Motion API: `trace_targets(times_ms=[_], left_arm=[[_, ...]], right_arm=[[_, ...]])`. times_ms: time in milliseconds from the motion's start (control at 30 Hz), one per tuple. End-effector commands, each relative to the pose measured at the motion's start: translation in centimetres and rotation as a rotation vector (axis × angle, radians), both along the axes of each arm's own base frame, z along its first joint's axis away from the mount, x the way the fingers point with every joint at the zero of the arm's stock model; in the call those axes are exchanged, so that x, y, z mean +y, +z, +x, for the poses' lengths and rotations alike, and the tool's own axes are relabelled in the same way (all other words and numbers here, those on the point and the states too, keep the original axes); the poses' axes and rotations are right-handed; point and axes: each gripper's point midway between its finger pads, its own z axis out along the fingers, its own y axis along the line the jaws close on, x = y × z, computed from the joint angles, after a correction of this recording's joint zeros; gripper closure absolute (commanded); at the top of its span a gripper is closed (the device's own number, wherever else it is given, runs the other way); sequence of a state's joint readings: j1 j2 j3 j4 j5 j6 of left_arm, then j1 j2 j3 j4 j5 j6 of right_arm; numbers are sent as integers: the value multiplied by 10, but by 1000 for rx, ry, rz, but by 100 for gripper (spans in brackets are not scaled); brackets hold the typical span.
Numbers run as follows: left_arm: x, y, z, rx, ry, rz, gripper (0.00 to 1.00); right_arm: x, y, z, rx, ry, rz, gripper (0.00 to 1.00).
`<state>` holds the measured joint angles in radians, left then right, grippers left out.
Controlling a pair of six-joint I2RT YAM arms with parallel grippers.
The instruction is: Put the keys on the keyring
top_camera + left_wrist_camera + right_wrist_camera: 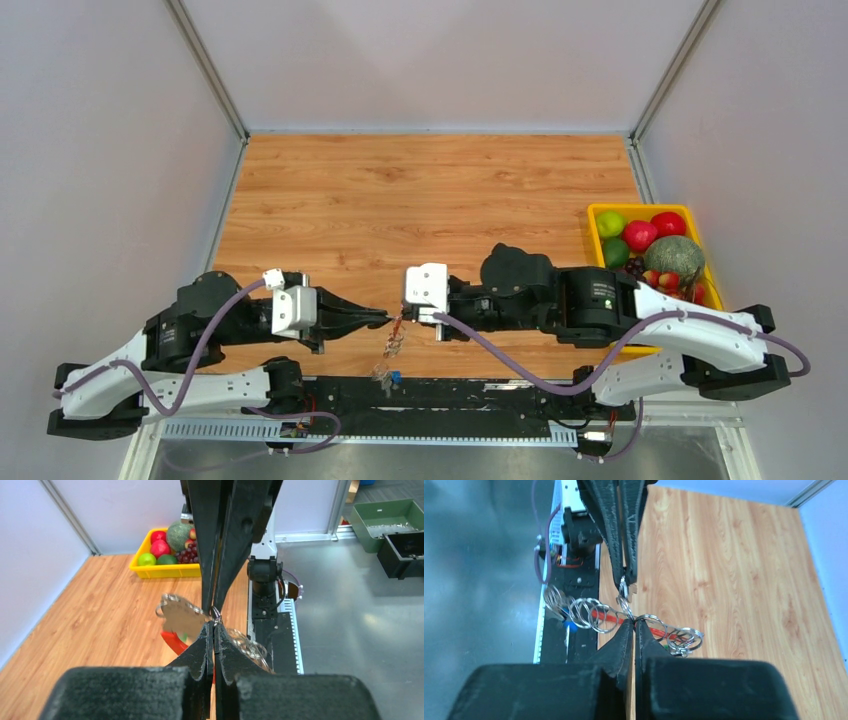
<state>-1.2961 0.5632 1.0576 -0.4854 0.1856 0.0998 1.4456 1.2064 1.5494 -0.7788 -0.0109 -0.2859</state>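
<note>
Over the near edge of a wooden table (420, 200), the left gripper (384, 318) and right gripper (406, 318) meet tip to tip, both sets of jaws pinched shut on the dangling silvery keyring (393, 342) between them.

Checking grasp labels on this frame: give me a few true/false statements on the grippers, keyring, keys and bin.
1. The left gripper and right gripper are both shut on the keyring. True.
2. The keyring lies flat on the table. False: it hangs between the two grippers.
3. The fruit bin is on the left arm's side. False: it is on the right arm's side.
4. The keys lie apart from the keyring. True.
</note>
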Motion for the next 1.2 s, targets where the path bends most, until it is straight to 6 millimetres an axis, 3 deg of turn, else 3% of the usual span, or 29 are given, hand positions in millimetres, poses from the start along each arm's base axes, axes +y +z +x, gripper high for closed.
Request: trace_targets(times_ms=[0,233,500,667,833,1167], left_arm=[[11,24,-4,-39,-4,-116,100],[16,29,-8,-58,-19,-187,98],[3,25,-3,-39,-12,-164,97],[-1,20,2,-22,10,-130,97],[-9,13,8,-10,34,-75,97],[-13,9,14,-6,57,-30,98]], right_arm=[[-11,45,13,-14,-98,200,100],[-15,75,12,31,-123,417,100],[-9,76,3,35,-67,405,99],[-17,64,-2,41,-46,304,70],[-19,46,-10,70,-7,195,62],[-23,19,-9,55,-8,78,58]])
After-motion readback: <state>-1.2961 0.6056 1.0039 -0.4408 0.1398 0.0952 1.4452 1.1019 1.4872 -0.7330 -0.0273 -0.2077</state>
